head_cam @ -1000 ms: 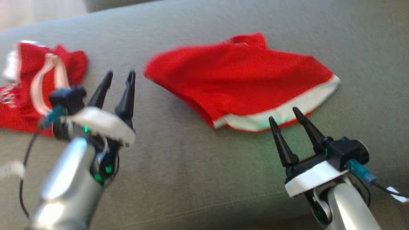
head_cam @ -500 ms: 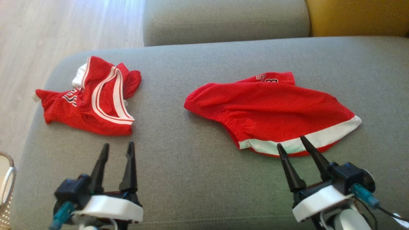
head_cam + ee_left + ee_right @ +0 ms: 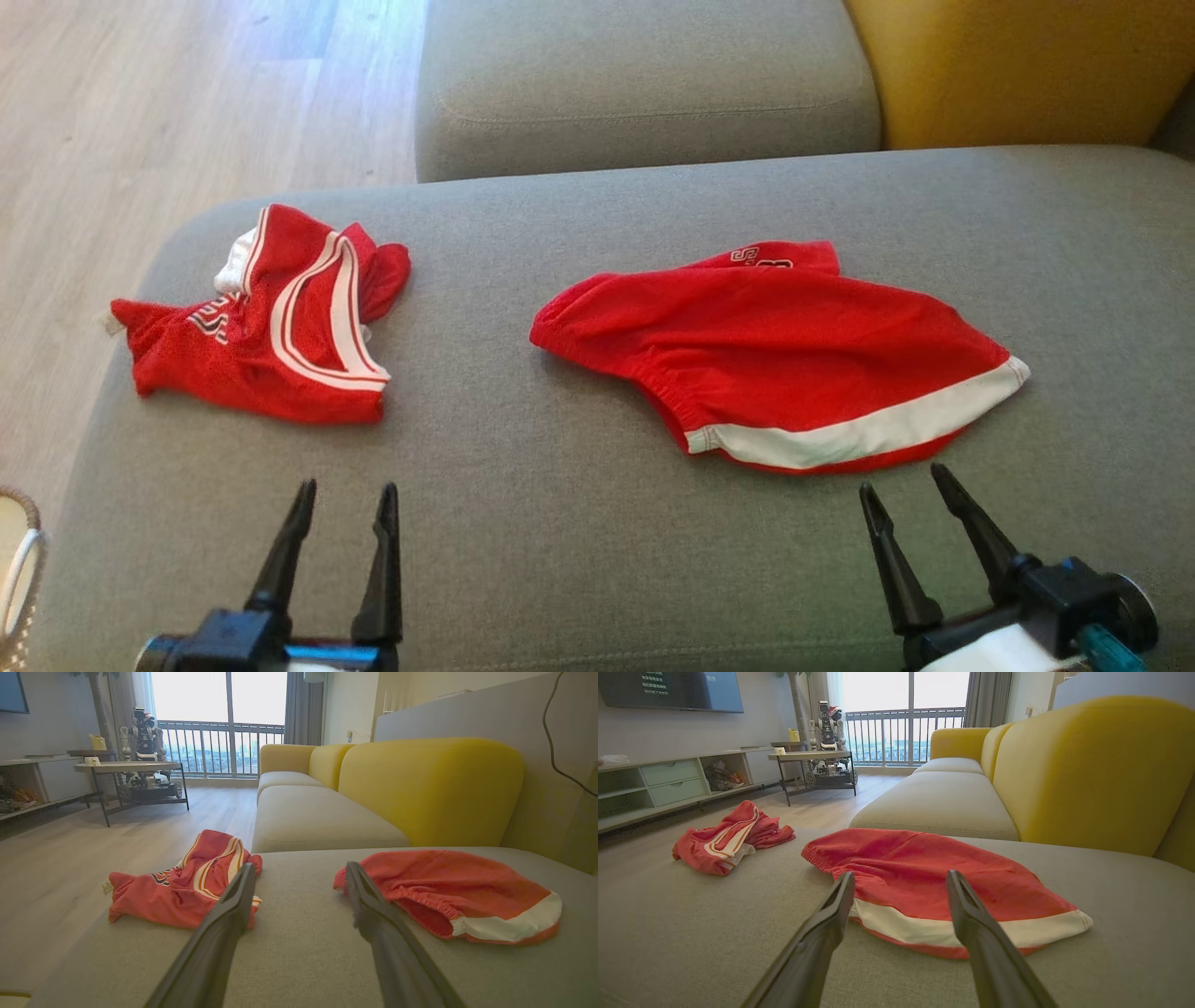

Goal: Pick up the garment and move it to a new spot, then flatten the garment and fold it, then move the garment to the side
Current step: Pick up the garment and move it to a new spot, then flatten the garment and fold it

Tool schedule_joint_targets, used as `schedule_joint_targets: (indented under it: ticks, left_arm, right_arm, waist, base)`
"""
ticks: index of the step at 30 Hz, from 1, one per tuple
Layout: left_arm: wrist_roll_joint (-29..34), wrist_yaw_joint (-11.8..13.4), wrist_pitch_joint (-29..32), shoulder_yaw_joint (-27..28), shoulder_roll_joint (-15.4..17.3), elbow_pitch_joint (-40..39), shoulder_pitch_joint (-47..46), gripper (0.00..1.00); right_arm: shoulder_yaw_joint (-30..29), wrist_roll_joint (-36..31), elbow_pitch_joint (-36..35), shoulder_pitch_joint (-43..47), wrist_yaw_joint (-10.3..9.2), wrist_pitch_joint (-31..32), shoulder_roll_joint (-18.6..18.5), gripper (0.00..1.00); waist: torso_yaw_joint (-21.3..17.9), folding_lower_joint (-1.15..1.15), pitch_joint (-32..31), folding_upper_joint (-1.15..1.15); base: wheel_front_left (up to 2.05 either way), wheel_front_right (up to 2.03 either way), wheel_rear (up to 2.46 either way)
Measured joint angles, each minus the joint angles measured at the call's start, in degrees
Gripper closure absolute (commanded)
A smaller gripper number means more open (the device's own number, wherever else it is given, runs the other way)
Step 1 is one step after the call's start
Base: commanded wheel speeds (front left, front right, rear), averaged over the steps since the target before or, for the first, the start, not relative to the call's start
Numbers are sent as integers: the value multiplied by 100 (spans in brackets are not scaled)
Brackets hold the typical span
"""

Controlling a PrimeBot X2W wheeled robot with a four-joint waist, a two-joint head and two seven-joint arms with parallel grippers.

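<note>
Red shorts with a white hem band [image 3: 784, 364] lie folded on the grey sofa seat [image 3: 560, 523], right of centre; they also appear in the right wrist view [image 3: 934, 882] and the left wrist view [image 3: 448, 891]. A crumpled red jersey with white stripes [image 3: 271, 327] sits at the seat's left end [image 3: 182, 886] [image 3: 724, 840]. My right gripper [image 3: 904, 481] is open and empty, just in front of the shorts' hem. My left gripper [image 3: 347, 490] is open and empty too, low at the front left, short of the jersey.
A second grey seat cushion [image 3: 644, 84] and a yellow backrest [image 3: 1018, 65] lie beyond. Wooden floor [image 3: 140, 121] runs along the left. A woven basket rim [image 3: 19, 560] shows at the lower left. A side table with another robot [image 3: 135, 765] stands far off.
The head camera has tilted, so the whole scene sits lower and farther. Both grippers have drawn back toward the front edge, staying open; the garments have not moved.
</note>
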Motion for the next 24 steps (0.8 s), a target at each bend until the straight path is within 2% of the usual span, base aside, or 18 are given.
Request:
schedule_joint_targets:
  ticks: [6,24]
  left_arm:
    - [78,-101,0,-5,-82,159,99,0]
    - [223,-147,0,-8,-165,313,99,0]
  right_arm:
    - [0,-3,0,-7,0,0,2,0]
    - [-1,13,45,-15,0,0,2,0]
  waist:
    - [-75,0,14,0]
    - [-89,1,-46,0]
  base:
    - [0,0,0]
    - [0,0,0]
